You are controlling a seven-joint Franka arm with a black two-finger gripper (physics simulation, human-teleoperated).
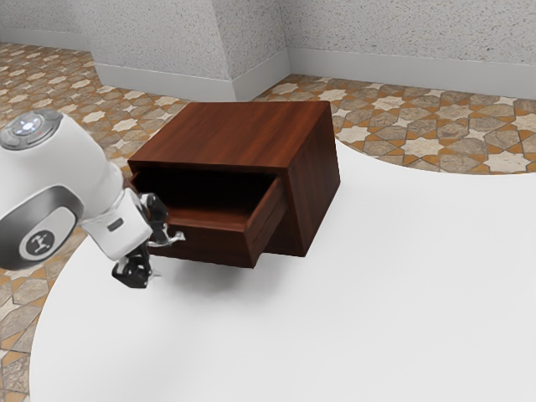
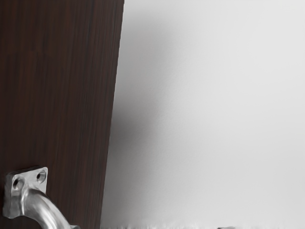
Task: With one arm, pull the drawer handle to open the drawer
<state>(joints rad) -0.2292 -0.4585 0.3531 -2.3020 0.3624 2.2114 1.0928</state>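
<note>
The drawer (image 1: 219, 224) stands partly open, projecting toward 8 o'clock from the wooden cabinet (image 1: 243, 134) on the white table (image 1: 377, 293). Its metal handle (image 1: 173, 239) looks rigid, smooth and probably slippery; take hold mid-bar. The gripper (image 1: 151, 240) sits at the handle; whether the jaws are spread or closed cannot be told.

a white table (image 1: 377, 318) with a curved edge stands on a patterned tile floor (image 1: 435, 134). a dark wooden cabinet (image 1: 243, 134) sits directly on it, near the far edge, its drawer (image 1: 226, 222) standing partly out over the white top.
</note>
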